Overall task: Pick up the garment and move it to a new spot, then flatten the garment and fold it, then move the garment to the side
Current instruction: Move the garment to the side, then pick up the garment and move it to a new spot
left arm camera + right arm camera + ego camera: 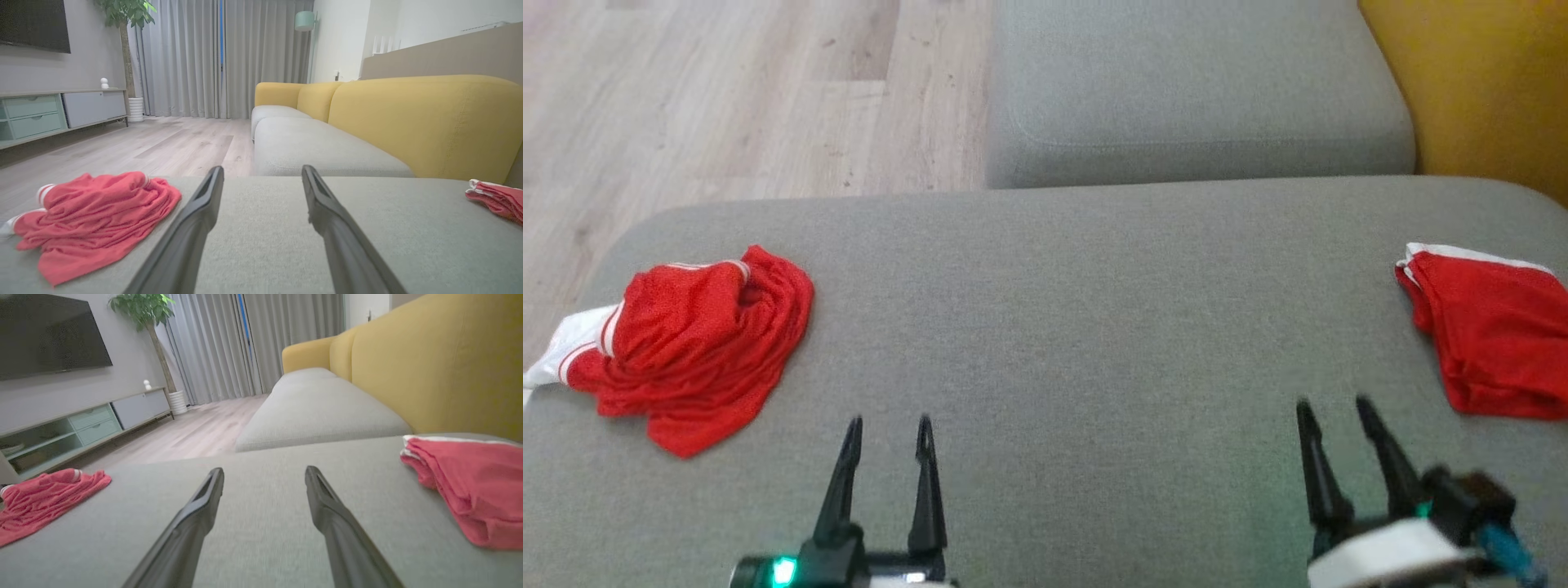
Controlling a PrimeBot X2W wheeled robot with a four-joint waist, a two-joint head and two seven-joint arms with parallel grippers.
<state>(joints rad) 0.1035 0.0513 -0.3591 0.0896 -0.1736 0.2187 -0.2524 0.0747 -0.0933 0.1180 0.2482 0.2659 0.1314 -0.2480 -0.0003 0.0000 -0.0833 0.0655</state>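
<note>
Garment (pixel 698 347) crumpled left on cushion (pixel 1054 327), folded red cloth (pixel 1490 331) right, left end effector (pixel 889 421) and right end effector (pixel 1332 403) spread

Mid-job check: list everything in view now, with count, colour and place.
crumpled garment: one, red with white trim, left edge of the near cushion
folded garment: one, red with white trim, right edge of the same cushion
near cushion: one, grey, under both hands
far cushion: one, grey, beyond it
sofa back: one, yellow, along the right
floor: pale wood, to the left
television: one, black, on the wall
cabinet: one, grey and green, under the television
plant: one, green, by grey curtains
left hand: dark fingers, open, empty
right hand: dark fingers, open, empty
</note>
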